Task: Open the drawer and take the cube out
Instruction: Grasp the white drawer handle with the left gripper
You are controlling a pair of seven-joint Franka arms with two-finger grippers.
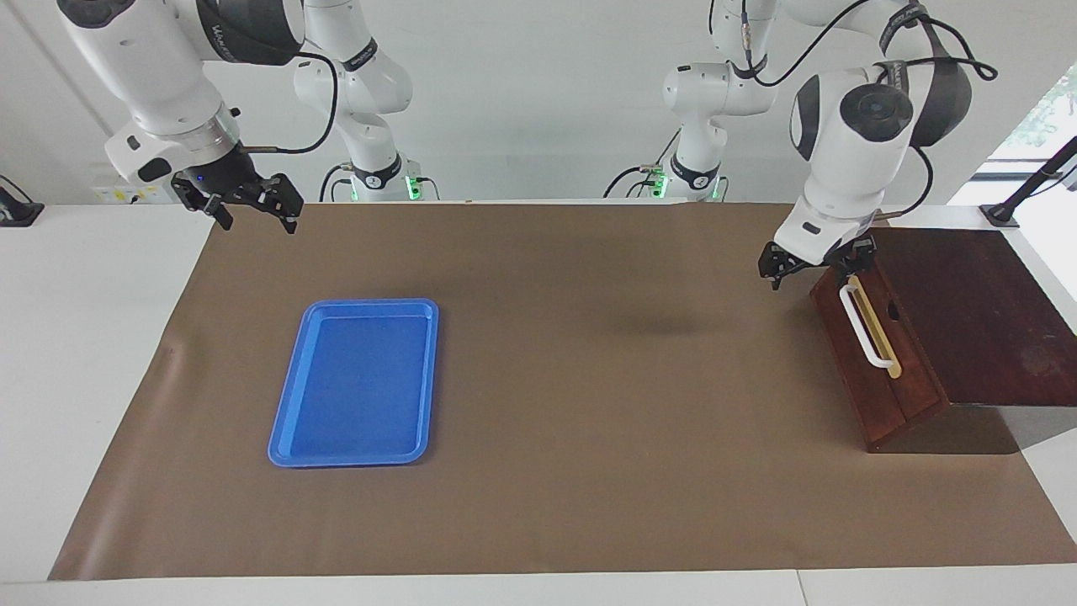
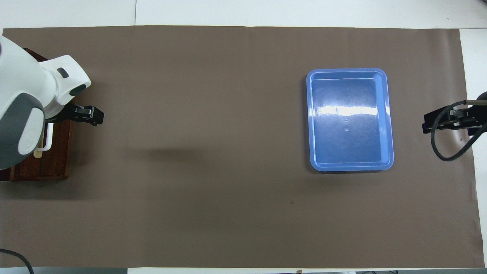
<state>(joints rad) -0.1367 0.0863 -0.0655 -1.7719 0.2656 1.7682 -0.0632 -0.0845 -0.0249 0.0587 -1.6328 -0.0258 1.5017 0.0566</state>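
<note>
Right gripper [image 1: 249, 204] hanging spread over the mat edge at the right arm's end, waiting. Blue tray [image 1: 353, 383] lying nearby, empty. Left gripper [image 1: 812, 263] hovering spread high above and in front of the middle of the drawer [image 1: 867, 353] handle [image 1: 865, 326]. Drawer sitting shut at the left arm's end of the tabletop [image 1: 84, 337]; cube hidden.

My two arms, each with one gripper: left gripper [image 1: 814, 267], right gripper [image 1: 249, 204]. One dark wooden box [image 1: 968, 320] with one drawer [image 1: 867, 353] bearing one white handle [image 1: 865, 327]. One blue tray [image 1: 355, 381]. One brown mat [image 1: 589, 404].
</note>
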